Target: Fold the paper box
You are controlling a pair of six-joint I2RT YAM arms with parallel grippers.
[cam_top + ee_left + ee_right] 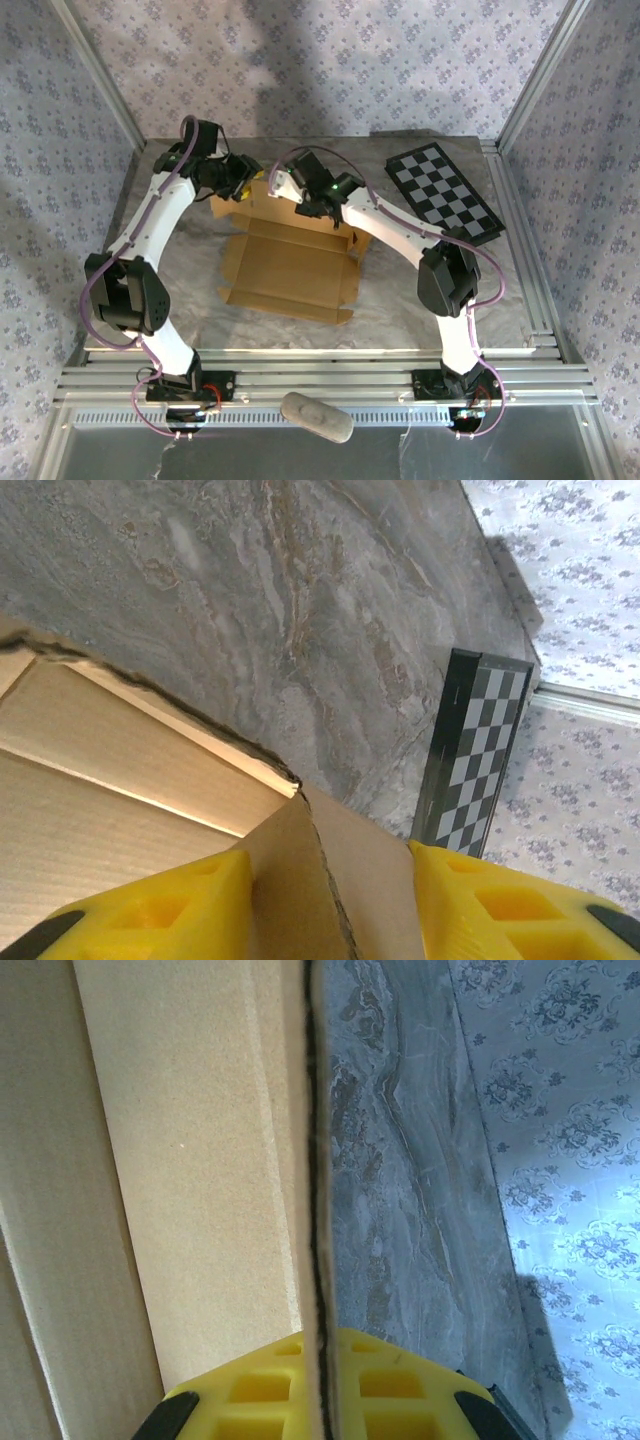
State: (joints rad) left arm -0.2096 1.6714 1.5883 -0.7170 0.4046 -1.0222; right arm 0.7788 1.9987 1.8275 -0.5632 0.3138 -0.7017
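Cardboard of the paper box (290, 265) is clamped between the right fingers (250, 1390); its corner is straddled by the left fingers (500, 905), though whether it is gripped cannot be told.

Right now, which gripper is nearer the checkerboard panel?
Right. The right gripper is at the paper box's far edge, left of the checkerboard panel; the left gripper is further left, at the far-left corner.

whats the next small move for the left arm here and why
Probably close the left end effector on the raised flap of the paper box. Its yellow fingers straddle the cardboard with the jaws apart, while the right end effector is clamped on the box wall's edge, so that side looks held.
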